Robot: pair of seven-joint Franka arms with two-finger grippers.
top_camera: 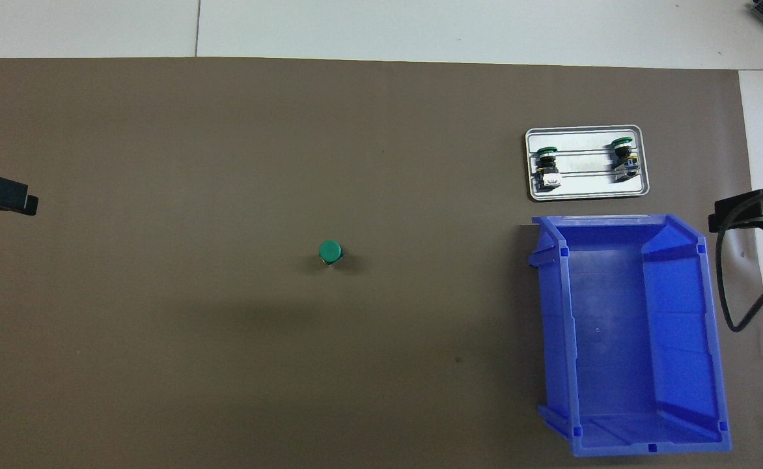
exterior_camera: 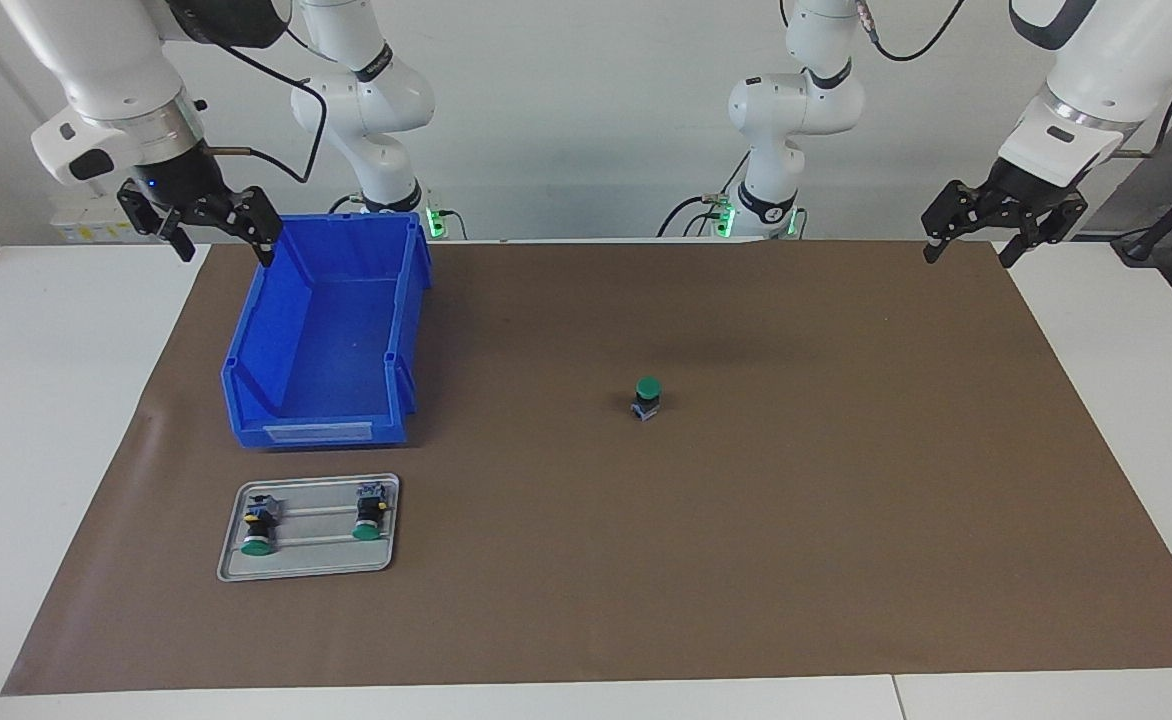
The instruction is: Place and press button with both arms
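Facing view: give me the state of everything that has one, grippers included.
Loose button: upright on the mat, green cap up, untouched.
Two tray buttons: lying on their sides in the metal tray.
Blue bin: empty.
Left gripper: open, raised, holding nothing.
Right gripper: open, raised, holding nothing.

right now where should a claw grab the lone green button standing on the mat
Probably from straight above, closing on the black barrel just under the green cap. The button stands upright on its block base, alone on the brown mat, so every side is free; the cap overhangs and should stop it slipping out.
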